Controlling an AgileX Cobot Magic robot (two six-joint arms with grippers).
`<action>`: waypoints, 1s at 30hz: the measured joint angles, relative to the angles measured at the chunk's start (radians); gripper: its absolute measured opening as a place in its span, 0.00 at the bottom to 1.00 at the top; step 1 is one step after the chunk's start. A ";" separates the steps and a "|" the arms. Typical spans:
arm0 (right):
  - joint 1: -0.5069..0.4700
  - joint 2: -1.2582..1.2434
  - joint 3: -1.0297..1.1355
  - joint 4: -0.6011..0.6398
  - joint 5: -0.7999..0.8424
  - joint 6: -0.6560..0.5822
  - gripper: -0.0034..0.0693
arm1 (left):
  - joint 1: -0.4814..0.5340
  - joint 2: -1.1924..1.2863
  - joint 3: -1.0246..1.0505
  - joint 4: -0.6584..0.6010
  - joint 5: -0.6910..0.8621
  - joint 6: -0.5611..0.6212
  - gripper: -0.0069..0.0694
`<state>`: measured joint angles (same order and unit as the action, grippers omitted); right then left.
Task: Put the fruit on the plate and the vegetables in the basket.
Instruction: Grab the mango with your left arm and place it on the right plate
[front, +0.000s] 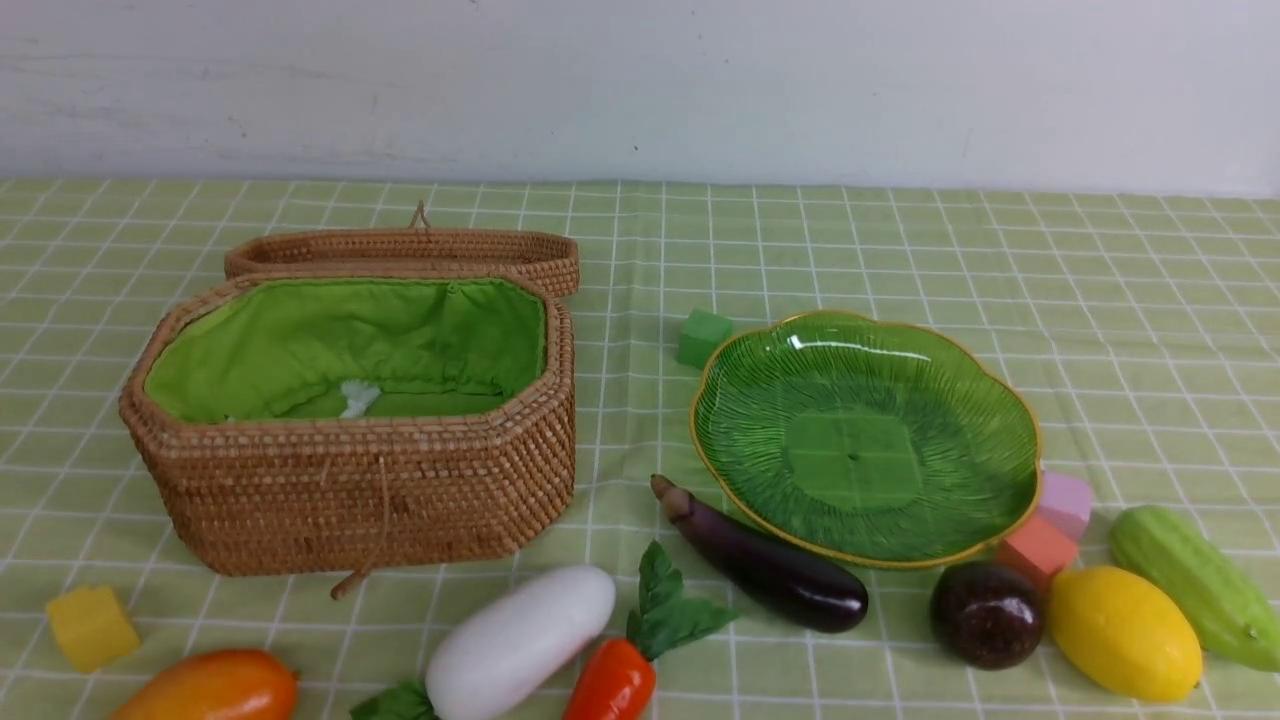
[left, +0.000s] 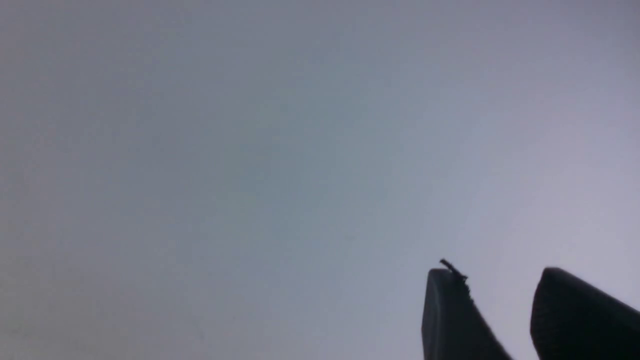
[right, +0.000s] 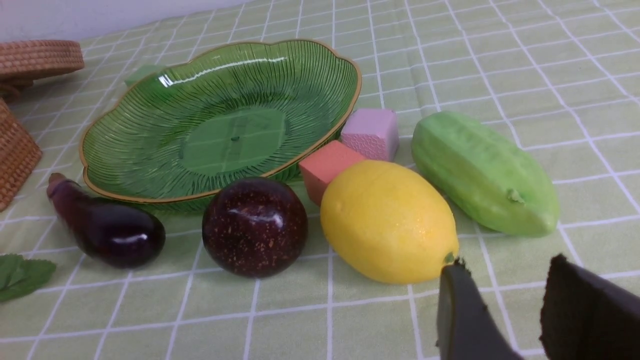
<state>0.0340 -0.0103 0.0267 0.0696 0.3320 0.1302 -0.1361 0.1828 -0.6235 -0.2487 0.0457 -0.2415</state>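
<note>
Lemon (front: 1124, 632) lies between dark ball (front: 987, 614) and gourd (front: 1195, 585).

L hand (left: 500, 280), R hand (right: 506, 272): dark fingers (right: 465, 315), tips prob. frayed.

I see a green checked surface (front: 1000, 250): the plate (front: 930, 400) sits right of the basket (front: 360, 490), fruit (front: 1124, 632) and vegetables (front: 520, 640) nearer me.

The brown wicker basket (front: 360, 490) was set at the left, its lid (front: 400, 250) thrown back behind it and the green lining shown. The ribbed green plate (front: 860, 460) was laid to its right. Nearer the robot, left to right, were ranged the mango (front: 215, 690), white radish (front: 520, 640), carrot (front: 612, 685), eggplant (front: 770, 570), dark purple ball (front: 987, 613), lemon (front: 1124, 632) and gourd (front: 1195, 585).
</note>
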 joint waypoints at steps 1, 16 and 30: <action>0.000 0.000 0.000 0.000 0.000 0.000 0.38 | 0.000 0.046 -0.056 0.010 0.105 0.005 0.40; 0.000 0.000 0.000 0.000 0.002 0.000 0.38 | 0.000 0.561 -0.225 0.128 0.785 0.040 0.40; 0.000 0.000 0.000 0.000 0.002 0.000 0.38 | 0.000 0.891 -0.225 0.292 0.938 0.191 0.80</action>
<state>0.0340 -0.0103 0.0267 0.0696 0.3341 0.1302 -0.1361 1.0740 -0.8489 0.0432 0.9838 -0.0508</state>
